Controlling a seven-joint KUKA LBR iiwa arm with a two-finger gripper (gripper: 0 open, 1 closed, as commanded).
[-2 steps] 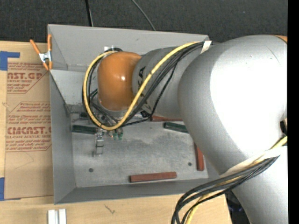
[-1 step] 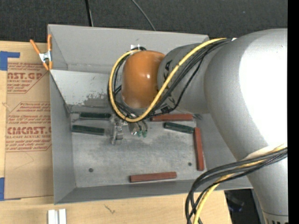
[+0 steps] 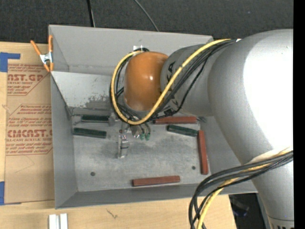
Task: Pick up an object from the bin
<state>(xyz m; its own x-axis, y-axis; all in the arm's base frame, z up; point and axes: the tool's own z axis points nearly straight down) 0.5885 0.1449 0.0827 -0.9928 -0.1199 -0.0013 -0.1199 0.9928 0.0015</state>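
Gripper (image 3: 123, 146) hangs over bare bin floor (image 3: 157, 159) mid-bin, open or closed I can't tell from this angle; nearest pick is probably the dark green bar (image 3: 89, 132) just view-left, long axis left-right, end pointing roughly at it.

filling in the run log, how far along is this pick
Done: the arm is down inside the bin. In hand: the gripper hangs over bare floor, just right of a dark green stick. Left: the sticks, like the red-brown stick in front, all lie on the floor, so grasp and lift remain.
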